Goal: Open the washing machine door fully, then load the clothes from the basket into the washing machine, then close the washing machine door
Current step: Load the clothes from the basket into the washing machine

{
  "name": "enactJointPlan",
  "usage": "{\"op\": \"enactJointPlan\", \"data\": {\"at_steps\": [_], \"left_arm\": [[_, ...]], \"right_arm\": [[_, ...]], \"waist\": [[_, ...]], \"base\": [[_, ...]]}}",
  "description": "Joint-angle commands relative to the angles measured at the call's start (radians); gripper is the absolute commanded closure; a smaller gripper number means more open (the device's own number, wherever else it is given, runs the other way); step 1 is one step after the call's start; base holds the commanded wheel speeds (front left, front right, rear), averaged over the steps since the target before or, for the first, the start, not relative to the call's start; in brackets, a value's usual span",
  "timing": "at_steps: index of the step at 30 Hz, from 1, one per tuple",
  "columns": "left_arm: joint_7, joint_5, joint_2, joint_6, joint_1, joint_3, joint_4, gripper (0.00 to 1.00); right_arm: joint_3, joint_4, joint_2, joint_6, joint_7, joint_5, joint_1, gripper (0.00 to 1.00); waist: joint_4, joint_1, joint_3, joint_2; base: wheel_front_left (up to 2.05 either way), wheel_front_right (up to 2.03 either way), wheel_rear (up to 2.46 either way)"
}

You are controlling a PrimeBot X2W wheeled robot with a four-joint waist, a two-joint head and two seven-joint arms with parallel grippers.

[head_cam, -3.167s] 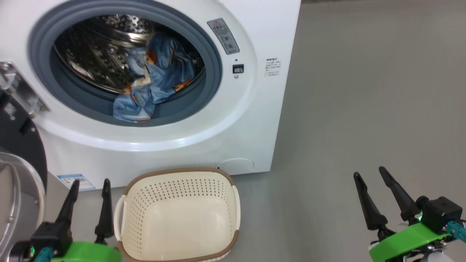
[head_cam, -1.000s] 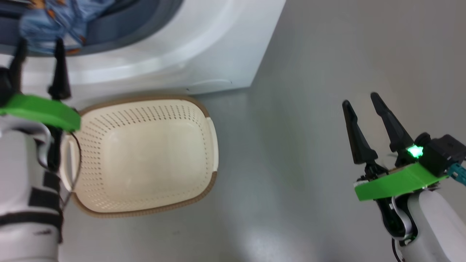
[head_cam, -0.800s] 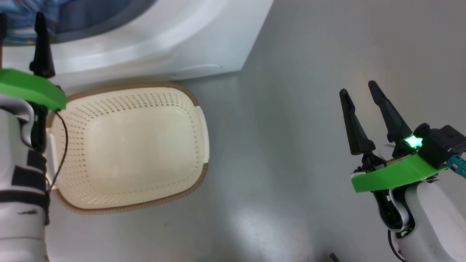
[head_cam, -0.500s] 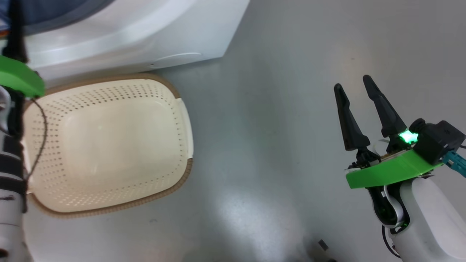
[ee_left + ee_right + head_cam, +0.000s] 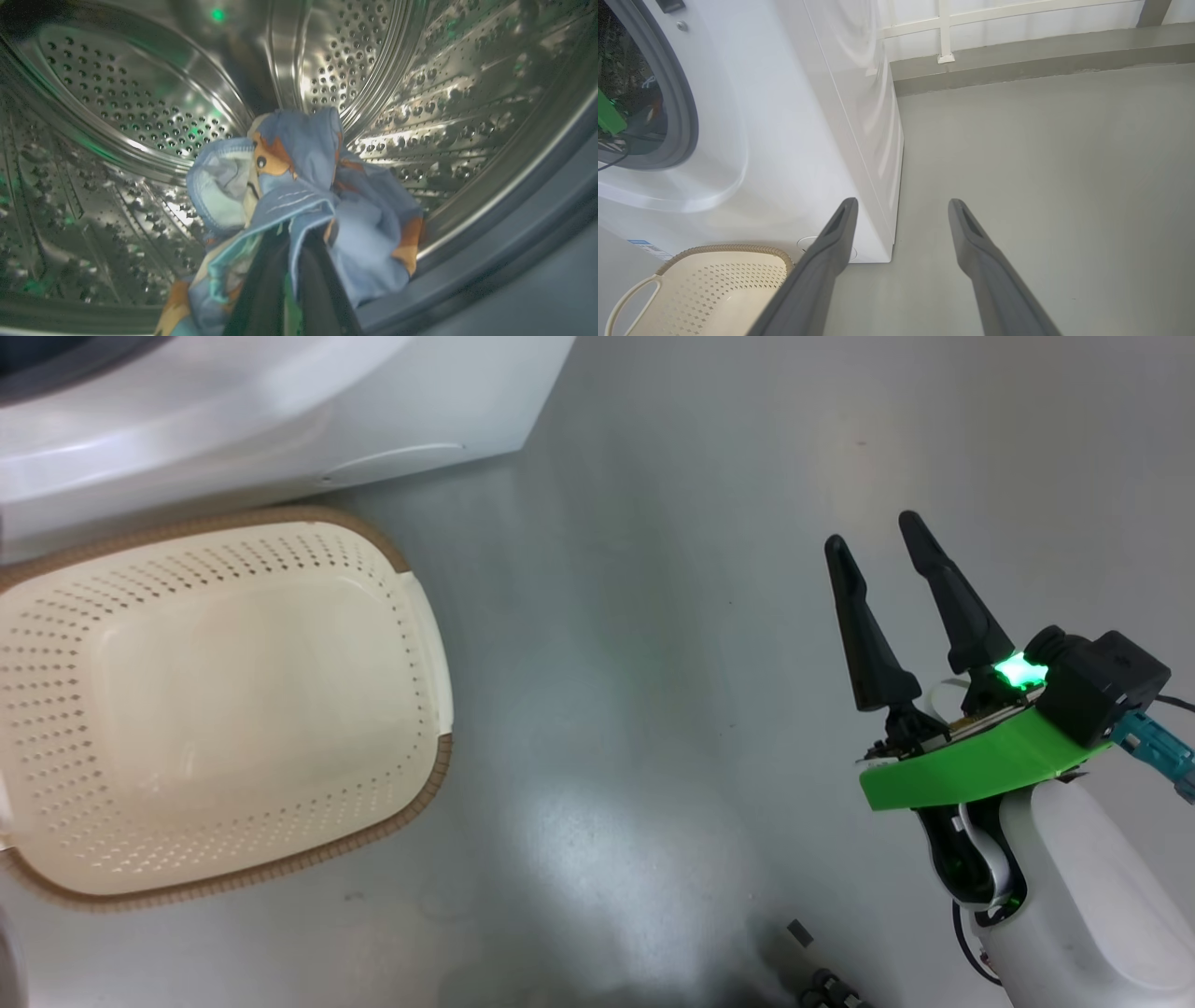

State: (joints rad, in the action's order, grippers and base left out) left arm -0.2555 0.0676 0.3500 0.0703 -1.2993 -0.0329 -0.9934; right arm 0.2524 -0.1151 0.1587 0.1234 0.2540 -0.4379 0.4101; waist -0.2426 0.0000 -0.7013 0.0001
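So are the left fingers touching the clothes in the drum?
Touching. In the left wrist view the clothes fold over and between the left gripper fingers, covering their tips.

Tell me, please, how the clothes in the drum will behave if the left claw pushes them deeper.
The clothes are probably floppy: they lie in crumpled folds and drape over the left claw. They look thin and light, so a push may only bunch them. One fold lies by the grey seal and might slip back out.

R hand [image 5: 870, 530]: blk fingers [image 5: 864, 635], green collar [image 5: 971, 770], white forearm [image 5: 1074, 896].
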Motion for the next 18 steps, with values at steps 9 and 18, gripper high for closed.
{"op": "enactJointPlan", "data": {"at_steps": [9,18], "left_arm": [[-0.006,-0.042,0.067,-0.017,-0.02,-0.024,0.123,1.0],[-0.006,-0.009,0.135,-0.061,-0.057,0.022,-0.11,1.0]], "right_arm": [[0.028,0.019,-0.014,0.007,0.008,-0.008,-0.003,0.0],[0.053,0.011,-0.017,0.007,0.008,-0.013,-0.026,0.0]], "waist": [[-0.04,0.0,-0.019,-0.0001],[-0.068,0.0,0.012,-0.0001]], "base": [[0.0,0.0,0.0],[0.0,0.0,0.0]]}}
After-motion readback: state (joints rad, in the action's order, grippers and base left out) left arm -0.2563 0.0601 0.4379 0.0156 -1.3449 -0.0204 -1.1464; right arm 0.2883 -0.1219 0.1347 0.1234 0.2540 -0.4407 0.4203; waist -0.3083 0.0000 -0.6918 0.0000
